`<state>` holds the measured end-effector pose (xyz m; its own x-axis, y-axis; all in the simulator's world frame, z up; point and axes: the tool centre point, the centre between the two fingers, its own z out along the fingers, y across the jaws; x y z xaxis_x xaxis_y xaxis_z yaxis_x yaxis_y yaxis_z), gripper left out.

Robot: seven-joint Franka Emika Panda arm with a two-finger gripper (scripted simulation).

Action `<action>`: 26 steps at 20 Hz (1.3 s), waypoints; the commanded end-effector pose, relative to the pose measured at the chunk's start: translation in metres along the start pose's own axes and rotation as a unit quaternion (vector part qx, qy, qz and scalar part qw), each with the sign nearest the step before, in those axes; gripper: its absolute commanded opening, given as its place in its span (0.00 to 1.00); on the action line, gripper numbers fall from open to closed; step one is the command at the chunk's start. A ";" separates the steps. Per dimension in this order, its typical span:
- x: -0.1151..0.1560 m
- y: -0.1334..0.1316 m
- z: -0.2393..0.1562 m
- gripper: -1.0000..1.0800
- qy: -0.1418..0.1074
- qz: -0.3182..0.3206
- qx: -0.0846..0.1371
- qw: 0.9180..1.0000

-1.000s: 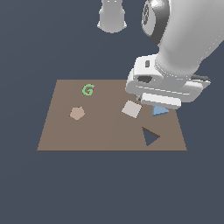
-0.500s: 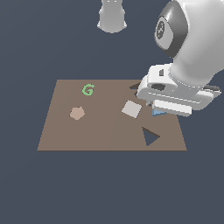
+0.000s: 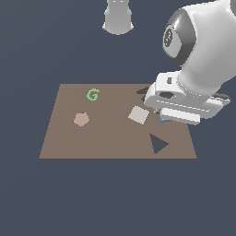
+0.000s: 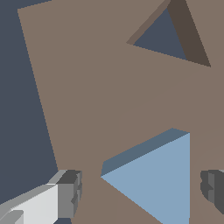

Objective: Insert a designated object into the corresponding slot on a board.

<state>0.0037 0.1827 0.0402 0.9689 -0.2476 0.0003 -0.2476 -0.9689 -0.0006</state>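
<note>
Between the spread fingers of the tool lies the blue triangle, flat on the brown board, with neither finger touching it. Near it sits the dark triangular slot, empty. Toward the exterior view's left rest a white square tile, a tan pentagon and a green letter G.

Arm over board, hiding blue block.
</note>
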 end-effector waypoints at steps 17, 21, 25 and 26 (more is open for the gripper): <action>0.001 0.000 0.007 0.00 0.000 0.001 0.000 1.000; 0.001 0.000 0.007 0.00 0.000 0.001 -0.001 1.000; 0.004 0.002 0.007 0.00 0.000 -0.006 -0.001 1.000; 0.006 0.003 0.007 0.00 0.000 -0.009 -0.001 1.000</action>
<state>0.0067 0.1804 0.0332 0.9717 -0.2364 -0.0009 -0.2364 -0.9717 0.0005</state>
